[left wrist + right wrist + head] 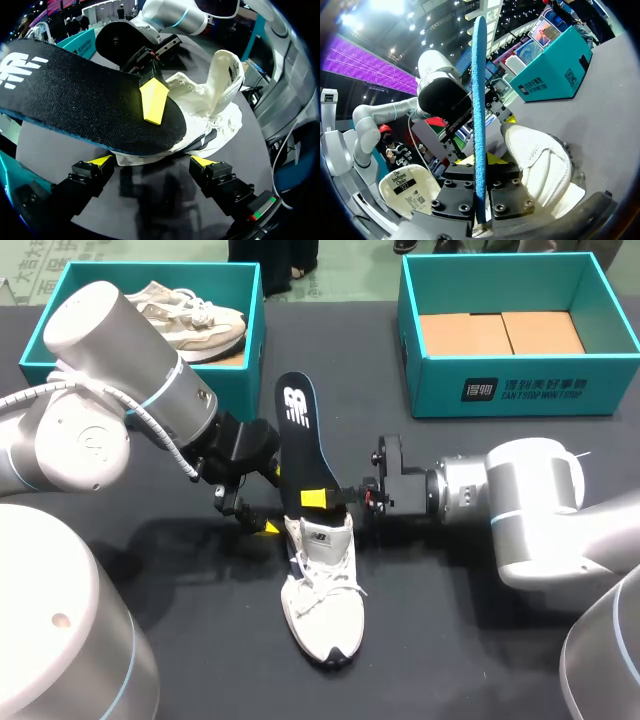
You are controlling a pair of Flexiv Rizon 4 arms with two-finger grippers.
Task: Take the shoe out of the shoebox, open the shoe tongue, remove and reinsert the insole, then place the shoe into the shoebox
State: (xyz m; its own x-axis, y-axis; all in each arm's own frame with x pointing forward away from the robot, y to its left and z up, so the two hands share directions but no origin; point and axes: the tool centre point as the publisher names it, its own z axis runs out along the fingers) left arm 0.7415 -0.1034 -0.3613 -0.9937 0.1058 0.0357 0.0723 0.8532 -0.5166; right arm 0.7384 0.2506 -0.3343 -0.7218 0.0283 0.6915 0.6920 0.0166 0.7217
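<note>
Head view: a white shoe (322, 595) lies on the dark counter (430, 640), toe toward the camera and outside both teal boxes. The right tool (318, 500) pinches a black insole (298, 430) near its toe end, just above the shoe's opening. The left tool (248, 512) sits just beside the heel with its fingers spread. The left shoebox (160, 272) holds a second shoe (185, 310). The right shoebox (440, 380) shows only cardboard.

Left wrist view: the left tool (152, 162) is spread on either side of the heel and gripping nothing. Since the shoe looks unheld, pushing the insole could slide the shoe away. It could also buckle the insole against the collar. The tongue (225, 70) stands upright, soft and padded.

Right wrist view: the right tool (480, 165) clamps the insole (479, 75), seen edge-on. It is a thin, flat sheet with a blue foam rim under a woven black top. The shoe (540, 160) beside it is rounded, cushioned white fabric.
</note>
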